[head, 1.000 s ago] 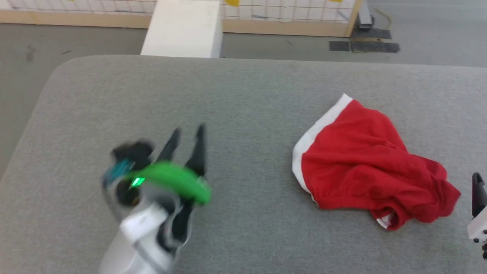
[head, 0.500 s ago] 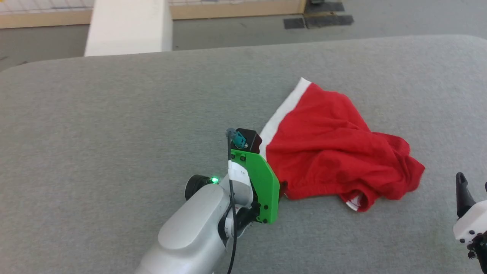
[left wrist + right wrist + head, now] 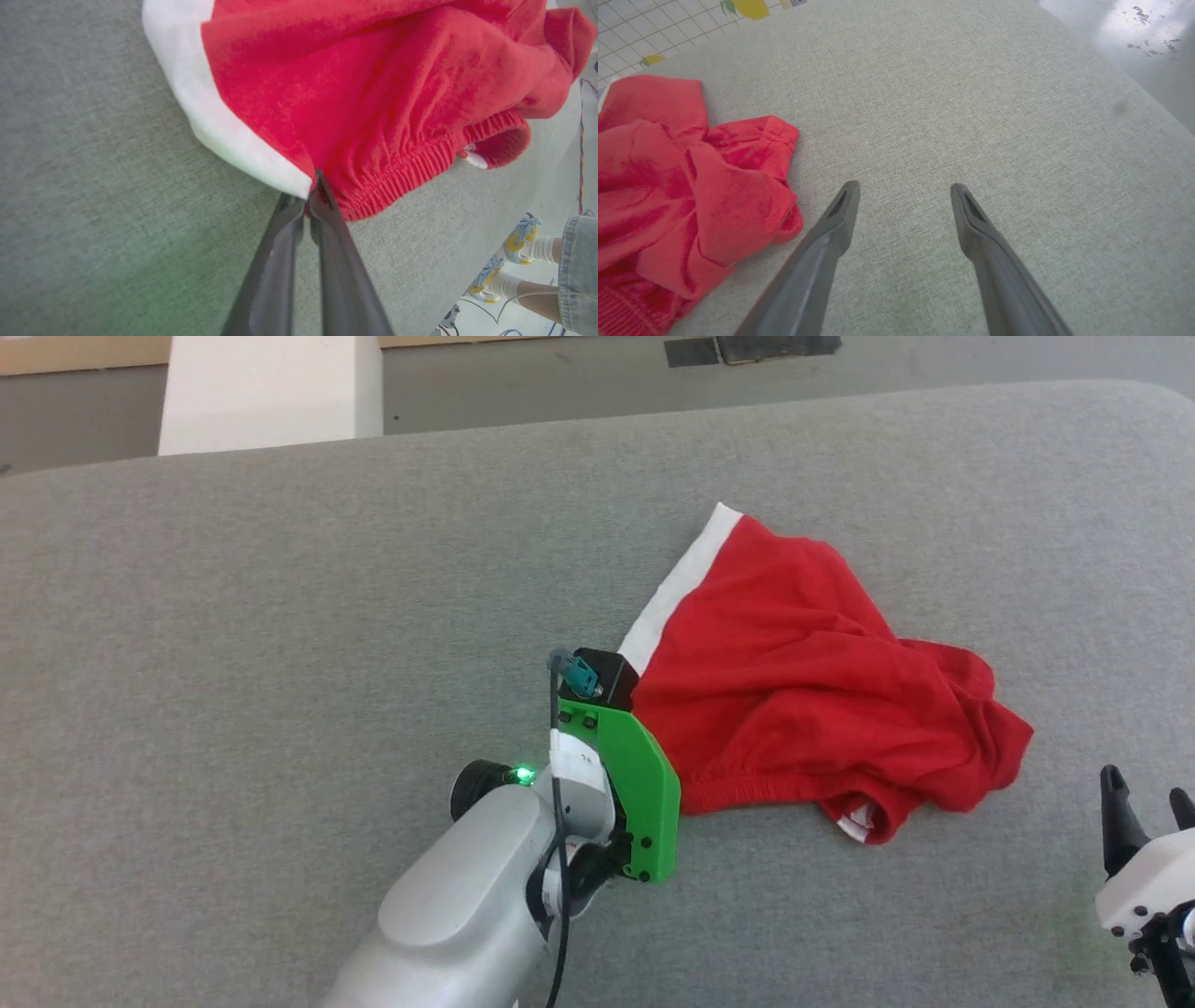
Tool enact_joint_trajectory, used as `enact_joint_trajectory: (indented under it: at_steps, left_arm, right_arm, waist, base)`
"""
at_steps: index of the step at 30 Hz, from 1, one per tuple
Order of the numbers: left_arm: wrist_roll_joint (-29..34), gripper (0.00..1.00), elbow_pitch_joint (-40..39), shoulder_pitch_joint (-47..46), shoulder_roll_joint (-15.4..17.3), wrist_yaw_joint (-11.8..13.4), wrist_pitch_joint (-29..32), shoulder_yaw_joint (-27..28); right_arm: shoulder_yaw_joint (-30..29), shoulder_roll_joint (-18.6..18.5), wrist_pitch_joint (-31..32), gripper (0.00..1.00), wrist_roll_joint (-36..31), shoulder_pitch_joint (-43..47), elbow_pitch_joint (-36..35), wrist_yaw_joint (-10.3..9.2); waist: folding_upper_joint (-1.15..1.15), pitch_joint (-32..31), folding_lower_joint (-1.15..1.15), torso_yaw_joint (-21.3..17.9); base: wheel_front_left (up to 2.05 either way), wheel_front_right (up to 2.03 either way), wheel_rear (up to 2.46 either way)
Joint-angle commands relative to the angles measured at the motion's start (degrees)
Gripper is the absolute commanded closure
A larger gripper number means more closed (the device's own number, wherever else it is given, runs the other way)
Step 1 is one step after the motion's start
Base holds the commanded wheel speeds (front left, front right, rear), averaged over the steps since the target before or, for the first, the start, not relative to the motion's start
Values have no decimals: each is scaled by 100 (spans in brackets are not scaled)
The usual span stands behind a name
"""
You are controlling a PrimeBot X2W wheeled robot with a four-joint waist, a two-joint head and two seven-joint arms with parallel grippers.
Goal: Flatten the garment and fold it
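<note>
I hold a corner of the garment (image 3: pixel 803 681) in the left gripper (image 3: pixel 312 198); the right gripper (image 3: pixel 1146 791) stands open.

Head view: the red heap lies on the grey table (image 3: pixel 280 616), ahead and right of my left wrist's green plate (image 3: pixel 635 784); the right gripper is near its right hem, apart from it. Left wrist view: both fingers meet on the corner where the white band (image 3: pixel 210 121) joins the gathered red edge, cloth fanning out beyond the tips. Right wrist view: fingers spread above the table, the garment bunched just left of them.

Left fingers (image 3: pixel 275 266) pinched together on the garment (image 3: pixel 364 93) corner.
</note>
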Motion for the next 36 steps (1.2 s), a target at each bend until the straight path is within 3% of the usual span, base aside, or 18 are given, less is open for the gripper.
enact_joint_trajectory:
  at_steps: [1, 6, 9, 12, 16, 19, 22, 23, 24, 31, 36]
  left_arm:
    - [-108, 100, -52, -5, 44, -59, -62, 42]
    - [-99, 100, -461, 109, 450, -225, 110, -15]
    - [-17, 100, -856, 263, 1047, -187, 382, 11]
    - [95, 100, -1197, 447, 1735, 14, 647, 147]
    - [168, 100, -1550, 556, 2323, 358, 818, 438]
    - [197, 100, -1627, 584, 2532, 641, 799, 674]
    - [70, 100, -1595, 702, 2526, 833, 712, 874]
    - [13, 78, -1587, 752, 2490, 864, 681, 915]
    - [-43, 0, -1582, 812, 2454, 891, 648, 949]
    - [-410, 0, -1826, 1245, 2285, 1047, -32, 1489]
    - [-112, 0, -2033, 1702, 2297, 1078, -1690, 2081]
  right_arm:
    - [12, -1, -34, 0, -4, -22, 10, -8]
    - [13, -1, 17, 0, -31, 54, 3, -8]
    - [38, -1, 49, 0, -34, 82, -11, -8]
    - [58, -1, 78, 0, -51, 105, -35, -8]
    - [81, -1, 121, 0, -67, 136, -53, -8]
    - [141, -1, 139, 0, -53, 121, -62, -8]
    - [194, -1, 141, 0, -44, 88, -68, -8]
    - [194, -1, 143, 0, -50, 85, -72, -8]
    - [200, -1, 152, 0, -64, 83, -79, -8]
    - [321, -1, 195, 0, -78, -36, -253, -8]
    - [780, -1, 236, 0, -67, -304, -393, -8]
  waist:
    - [0, -64, 0, 107]
    - [0, -191, 0, 392]
    - [0, -276, 0, 585]
    - [0, -327, 0, 774]
    - [0, -325, 0, 993]
    - [0, -293, 0, 1099]
    - [0, -268, 0, 1162]
    - [0, -263, 0, 1184]
    - [0, -261, 0, 1207]
    - [0, -314, 0, 1361]
    - [0, -329, 0, 1486]
  base:
    - [0, 0, 0]
    - [0, 0, 0]
    - [0, 0, 0]
    - [0, 0, 0]
    - [0, 0, 0]
    - [0, 0, 0]
    - [0, 0, 0]
    - [0, 0, 0]
    - [0, 0, 0]
    - [0, 0, 0]
    - [0, 0, 0]
